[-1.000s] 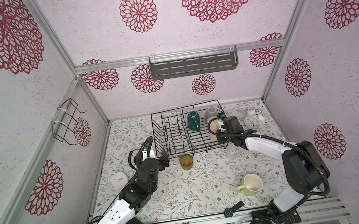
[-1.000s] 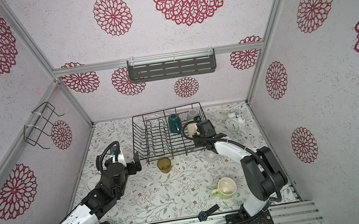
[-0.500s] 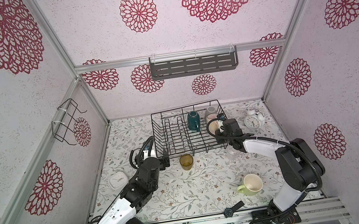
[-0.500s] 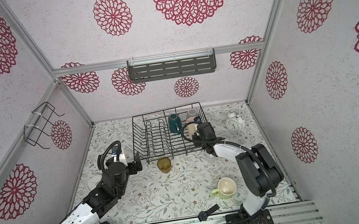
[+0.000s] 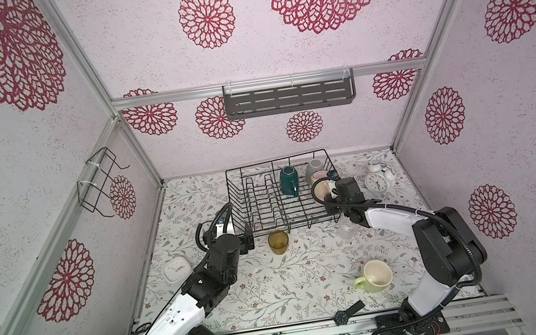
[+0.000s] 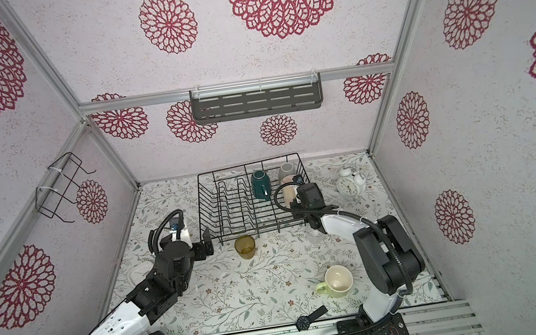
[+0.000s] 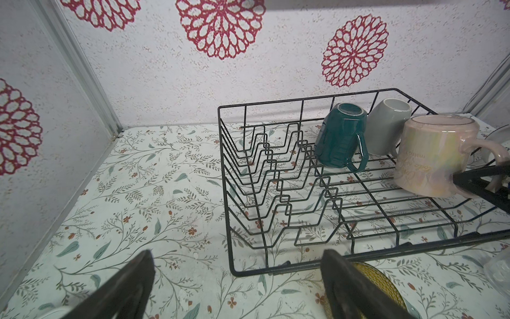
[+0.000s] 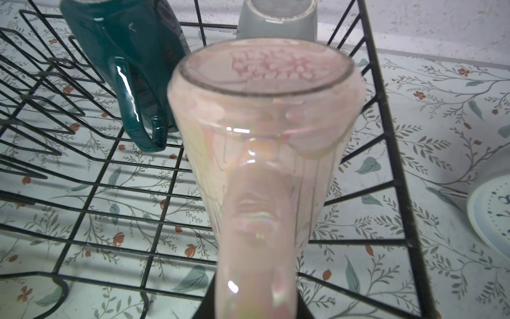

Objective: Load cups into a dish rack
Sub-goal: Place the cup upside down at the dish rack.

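**Pink mug gripped inside the rack, left arm empty**

My right end effector (image 5: 332,192) is closed on the handle of the tall pink mug (image 7: 430,154). It holds the mug base-up inside the dish rack (image 5: 272,160), at the rack's right end. I cannot tell whether the mug's rim rests on the wires. My left end effector (image 7: 237,259) stands wide open and holds nothing. It is raised by the rack's near left corner, with the amber glass tumbler (image 5: 278,242) below and beside one finger.

The pink mug carries gold lettering, upside down and too faint for me to read. The numerals on the white twin-bell alarm clock (image 5: 377,179) are too small to make out.

In the rack, the dark teal mug (image 7: 339,138) and the grey mug (image 7: 386,124) lean base-up behind the pink one. The clear glass (image 5: 345,230) stands on the tabletop (image 5: 242,296) in front of the rack, under my right arm. The light green mug (image 5: 374,276) is near the front edge, and a wristwatch (image 5: 346,313) lies at that edge.

A leaf-and-flower print covers the tabletop. The walls are pale with crimson medallions, and they carry a grey slotted shelf (image 5: 289,98) and a black wire bracket (image 5: 99,183).
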Motion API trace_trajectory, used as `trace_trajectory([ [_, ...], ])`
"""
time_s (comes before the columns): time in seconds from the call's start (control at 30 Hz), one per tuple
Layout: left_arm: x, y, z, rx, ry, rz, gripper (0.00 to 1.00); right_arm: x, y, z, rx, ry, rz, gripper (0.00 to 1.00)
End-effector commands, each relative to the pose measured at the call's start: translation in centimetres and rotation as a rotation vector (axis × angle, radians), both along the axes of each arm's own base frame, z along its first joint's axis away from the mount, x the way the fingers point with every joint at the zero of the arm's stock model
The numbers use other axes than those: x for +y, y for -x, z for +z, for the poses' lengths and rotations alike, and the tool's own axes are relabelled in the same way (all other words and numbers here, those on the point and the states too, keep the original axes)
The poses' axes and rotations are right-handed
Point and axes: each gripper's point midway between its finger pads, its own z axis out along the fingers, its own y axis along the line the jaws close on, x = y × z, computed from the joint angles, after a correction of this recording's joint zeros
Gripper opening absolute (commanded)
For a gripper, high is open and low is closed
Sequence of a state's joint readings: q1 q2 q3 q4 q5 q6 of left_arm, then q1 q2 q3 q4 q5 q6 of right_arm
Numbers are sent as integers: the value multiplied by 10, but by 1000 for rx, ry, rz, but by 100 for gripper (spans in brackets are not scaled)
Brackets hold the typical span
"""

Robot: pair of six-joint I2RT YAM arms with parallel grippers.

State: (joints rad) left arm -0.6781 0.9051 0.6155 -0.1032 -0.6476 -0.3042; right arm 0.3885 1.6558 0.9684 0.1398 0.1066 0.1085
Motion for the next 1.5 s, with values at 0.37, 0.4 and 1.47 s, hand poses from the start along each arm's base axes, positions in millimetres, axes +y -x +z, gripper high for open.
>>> trace_trajectory([
  [0.37,1,-3,4,-6,40,22,97,-11,-4,25,31,9,-31,23],
  [0.4,1,-3,4,-6,43,23,97,-11,-3,25,33,10,-32,24],
  [1.47,7,2,-3,-7,47,32,97,3,3,15,257,10,67,0],
])
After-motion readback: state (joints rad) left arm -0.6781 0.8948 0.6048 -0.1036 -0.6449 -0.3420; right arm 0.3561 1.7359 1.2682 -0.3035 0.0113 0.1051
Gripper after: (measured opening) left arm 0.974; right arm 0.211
